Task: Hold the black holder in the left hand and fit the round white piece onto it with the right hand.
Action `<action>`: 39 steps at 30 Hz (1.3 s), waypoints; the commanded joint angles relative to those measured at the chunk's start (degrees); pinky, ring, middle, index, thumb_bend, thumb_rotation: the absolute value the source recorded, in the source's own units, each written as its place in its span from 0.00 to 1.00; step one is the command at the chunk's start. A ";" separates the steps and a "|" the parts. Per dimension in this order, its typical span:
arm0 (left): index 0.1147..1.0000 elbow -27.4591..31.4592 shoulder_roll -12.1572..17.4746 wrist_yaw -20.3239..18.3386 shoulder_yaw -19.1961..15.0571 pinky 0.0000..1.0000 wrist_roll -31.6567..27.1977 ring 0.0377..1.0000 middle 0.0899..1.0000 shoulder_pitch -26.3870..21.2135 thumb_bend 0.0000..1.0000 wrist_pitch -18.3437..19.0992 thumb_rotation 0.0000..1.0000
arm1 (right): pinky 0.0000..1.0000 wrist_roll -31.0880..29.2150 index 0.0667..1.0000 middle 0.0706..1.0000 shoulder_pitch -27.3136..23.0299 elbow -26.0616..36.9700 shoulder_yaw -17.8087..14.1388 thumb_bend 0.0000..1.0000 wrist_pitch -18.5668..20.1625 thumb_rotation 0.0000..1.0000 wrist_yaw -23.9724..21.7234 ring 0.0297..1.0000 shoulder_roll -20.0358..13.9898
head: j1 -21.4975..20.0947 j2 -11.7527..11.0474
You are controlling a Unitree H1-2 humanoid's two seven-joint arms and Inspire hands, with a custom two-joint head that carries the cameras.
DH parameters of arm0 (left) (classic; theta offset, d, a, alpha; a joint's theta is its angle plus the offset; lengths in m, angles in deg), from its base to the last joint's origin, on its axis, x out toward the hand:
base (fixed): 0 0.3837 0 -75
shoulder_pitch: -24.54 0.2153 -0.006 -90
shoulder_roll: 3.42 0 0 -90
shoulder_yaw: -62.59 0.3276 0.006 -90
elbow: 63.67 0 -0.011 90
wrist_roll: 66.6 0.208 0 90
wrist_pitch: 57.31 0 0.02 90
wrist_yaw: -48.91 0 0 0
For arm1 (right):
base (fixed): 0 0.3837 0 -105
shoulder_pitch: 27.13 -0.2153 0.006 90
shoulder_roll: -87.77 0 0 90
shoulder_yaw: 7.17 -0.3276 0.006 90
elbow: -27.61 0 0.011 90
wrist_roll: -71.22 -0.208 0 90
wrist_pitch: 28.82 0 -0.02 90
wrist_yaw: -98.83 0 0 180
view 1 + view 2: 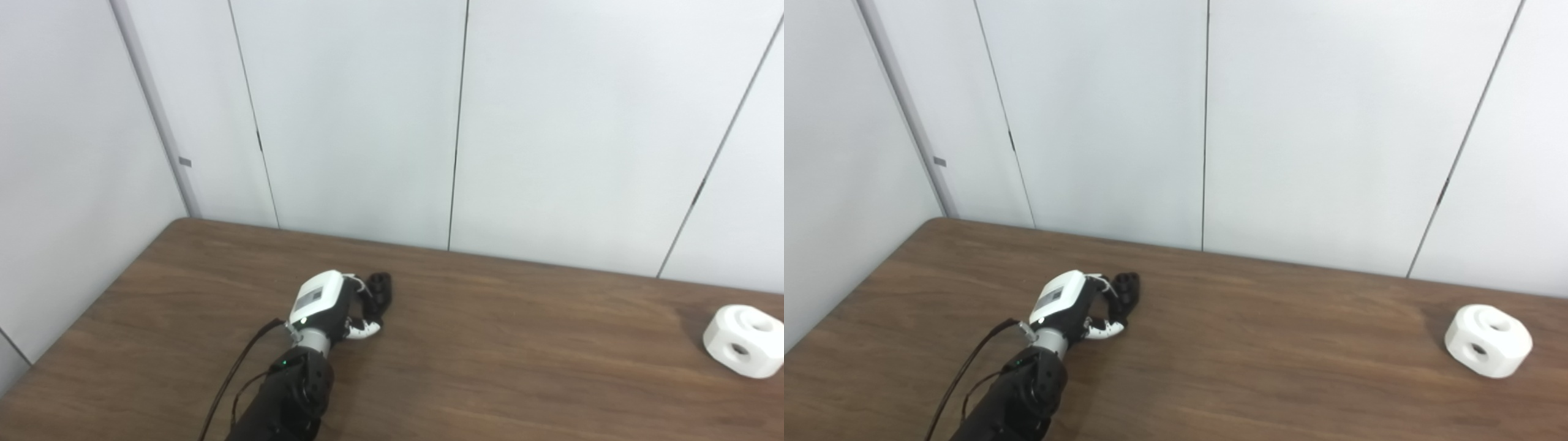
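The black holder (381, 285) stands on the brown table left of centre. My left hand (334, 303) reaches it from the near side, its fingers (366, 297) curled around the holder's lower part and the thumb underneath. Only the holder's top shows past the fingers; it still seems to rest on the table. The round white piece (745, 340), with holes in its top and side, lies alone far off at the table's right edge. My right hand is not in view.
The wooden table (490, 367) runs up to white wall panels (367, 122) at the back; its left corner lies at the far left. A black cable (236, 367) trails along my left forearm.
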 commanded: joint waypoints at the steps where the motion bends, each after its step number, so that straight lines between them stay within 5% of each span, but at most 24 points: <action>1: 0.41 2.54 0.63 -2.62 1.01 0.83 1.11 0.91 0.84 0.07 0.52 0.61 0.05 | 0.71 -0.10 0.76 0.75 -1.01 1.19 0.34 0.31 -1.65 0.57 0.03 0.78 1.05 | 0.05 0.03; 13: 0.41 8.06 3.18 -8.17 2.12 0.99 -1.62 0.90 0.86 0.17 0.52 -2.18 0.04 | 0.68 0.36 0.75 0.74 -1.53 0.72 0.25 0.31 -2.27 0.56 -0.02 0.77 0.94 | -0.41 0.46; 23: 0.41 8.59 6.66 -13.74 1.98 0.94 -8.53 0.95 0.92 0.35 0.52 -7.26 0.04 | 0.63 0.21 0.74 0.73 -1.55 0.65 0.18 0.30 -2.45 0.55 -0.09 0.75 0.73 | -0.41 0.46; 29: 0.41 7.51 8.61 -14.00 1.41 0.99 -12.08 0.95 0.92 0.41 0.52 -12.47 0.04 | 0.60 0.78 0.73 0.71 -1.81 0.88 0.21 0.30 -1.90 0.55 -0.07 0.73 0.85 | -0.89 0.80; 39: 0.41 7.95 10.62 -15.37 0.71 0.96 -12.75 0.90 0.91 0.23 0.52 -13.18 0.04 | 0.60 0.84 0.72 0.71 -2.00 0.71 0.40 0.29 -2.18 0.56 -0.05 0.73 0.92 | -0.97 0.87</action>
